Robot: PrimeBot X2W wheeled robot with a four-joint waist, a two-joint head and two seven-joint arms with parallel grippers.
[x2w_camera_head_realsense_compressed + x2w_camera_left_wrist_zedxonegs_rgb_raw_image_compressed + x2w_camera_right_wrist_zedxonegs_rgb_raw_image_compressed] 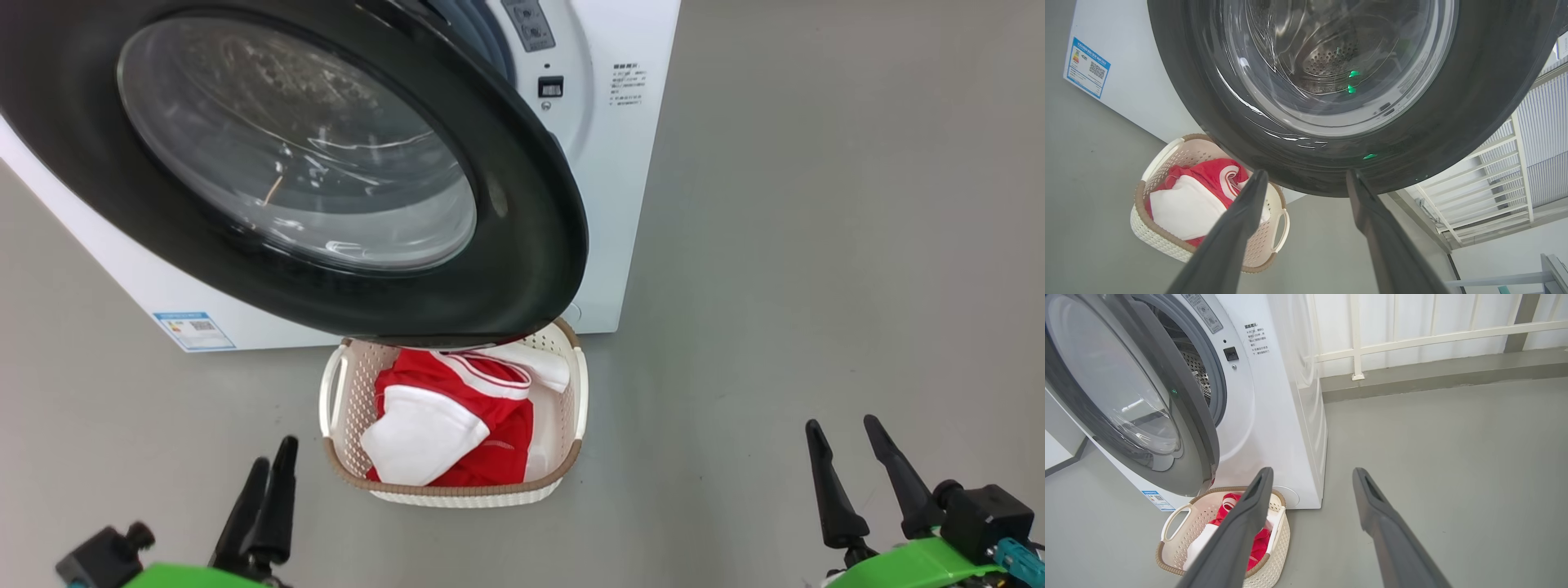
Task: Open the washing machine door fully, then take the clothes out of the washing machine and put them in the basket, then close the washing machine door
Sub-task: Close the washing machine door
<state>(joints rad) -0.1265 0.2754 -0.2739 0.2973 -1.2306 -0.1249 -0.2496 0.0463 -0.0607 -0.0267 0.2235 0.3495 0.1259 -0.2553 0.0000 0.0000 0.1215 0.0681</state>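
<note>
Blue label sticker (193, 329): small, with coloured bars and a square code, low on the front of the big white front-loading washing machine (633, 212); its print is too small to read.
Left gripper (275, 452): low at the left over the grey floor (816, 245). In its wrist view the two long dark fingers stand well apart, with nothing between them.
Door: the large round washing machine door (531, 245), with a glossy black rim and bulging clear glass, stands partly open. It overhangs the basket and hides its rear rim.
Basket: small cream perforated plastic basket (457, 490) with a brown woven-look rim, on the floor just in front of the machine.
Clothes: bright red clothes (482, 392) with white panels lie inside the basket, their far edge cut off by the door.
Printed notice (629, 84): dark lines on the machine front, right of the opening, illegible.
Right gripper (841, 421): low at the right, fingers spread, empty, well apart from the basket.
</note>
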